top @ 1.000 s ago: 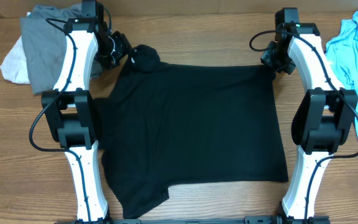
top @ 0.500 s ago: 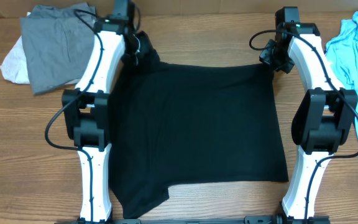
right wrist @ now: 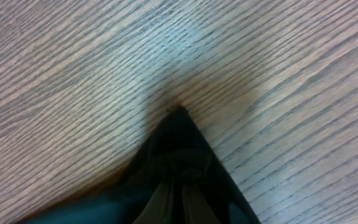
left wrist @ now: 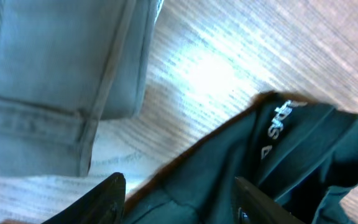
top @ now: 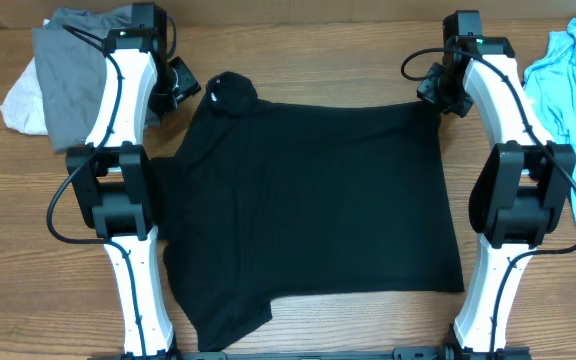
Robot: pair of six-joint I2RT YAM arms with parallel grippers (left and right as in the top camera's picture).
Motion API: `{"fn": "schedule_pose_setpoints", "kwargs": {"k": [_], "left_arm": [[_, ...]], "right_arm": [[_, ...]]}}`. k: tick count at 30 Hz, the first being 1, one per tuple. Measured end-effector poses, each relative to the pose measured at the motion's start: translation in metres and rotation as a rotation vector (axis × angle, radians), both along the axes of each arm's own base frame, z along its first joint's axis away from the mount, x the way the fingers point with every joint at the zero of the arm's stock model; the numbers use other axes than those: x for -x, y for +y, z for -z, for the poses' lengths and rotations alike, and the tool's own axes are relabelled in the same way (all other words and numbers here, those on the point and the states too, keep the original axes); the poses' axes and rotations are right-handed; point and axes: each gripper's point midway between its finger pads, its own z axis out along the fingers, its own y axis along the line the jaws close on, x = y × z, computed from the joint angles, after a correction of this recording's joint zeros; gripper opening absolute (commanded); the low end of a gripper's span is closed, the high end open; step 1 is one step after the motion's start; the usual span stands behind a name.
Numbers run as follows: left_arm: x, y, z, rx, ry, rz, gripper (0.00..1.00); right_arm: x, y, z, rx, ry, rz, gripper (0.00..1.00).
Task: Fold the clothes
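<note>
Black shirt: the large plain black short-sleeved fabric shirt (top: 318,200) lies spread flat across the middle of the brown wood-grain table (top: 298,45), between the two arms. Its far left part is bunched into a small lump (top: 230,92).
Left gripper: the left gripper (left wrist: 180,193) has its fingers spread wide and grips nothing. It hangs over the table just beside the bunched lump. In the wrist view the black shirt's edge runs under the gap between the fingertips, and its white lettering (left wrist: 277,124) shows off to one side.
Right gripper: the right gripper (top: 436,95) sits at the shirt's far right corner. The wrist view shows its fingers pressed together on the pointed corner (right wrist: 179,143), with the cloth puckered there.
Grey garment: a grey fabric garment (top: 73,70) lies at the table's far left, near the left gripper and apart from the black shirt.
White garment: a crumpled white cloth (top: 18,100) peeks from under the grey garment.
Light blue garment: a light blue fabric garment (top: 573,70) lies at the right edge, beyond the right arm.
</note>
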Motion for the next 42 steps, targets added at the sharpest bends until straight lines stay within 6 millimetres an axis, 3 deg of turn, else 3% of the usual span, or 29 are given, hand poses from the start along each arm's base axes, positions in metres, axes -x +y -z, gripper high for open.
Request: {"fn": "schedule_pose_setpoints", "kwargs": {"k": [5, 14, 27, 36, 37, 42], "left_arm": [[-0.016, -0.017, -0.005, 0.019, -0.071, 0.031, 0.56], [-0.022, -0.051, -0.008, 0.083, -0.101, 0.09, 0.53], [-0.037, -0.064, 0.0, 0.139, -0.15, 0.116, 0.49], [-0.03, -0.064, 0.017, 0.143, -0.098, 0.114, 0.48], [-0.027, -0.064, 0.022, 0.145, -0.083, 0.114, 0.47], [-0.022, -0.066, 0.036, 0.154, -0.046, 0.115, 0.16]], "right_arm": [[-0.001, 0.004, 0.0, -0.024, -0.003, -0.006, 0.04], [-0.001, 0.006, 0.0, -0.032, -0.003, -0.009, 0.04], [0.0, 0.007, 0.0, -0.039, -0.002, -0.01, 0.04], [0.0, 0.007, 0.0, -0.039, -0.002, -0.01, 0.04], [0.0, 0.007, 0.0, -0.039, -0.002, -0.01, 0.04], [0.0, 0.007, 0.0, -0.039, -0.001, -0.01, 0.04]]}}
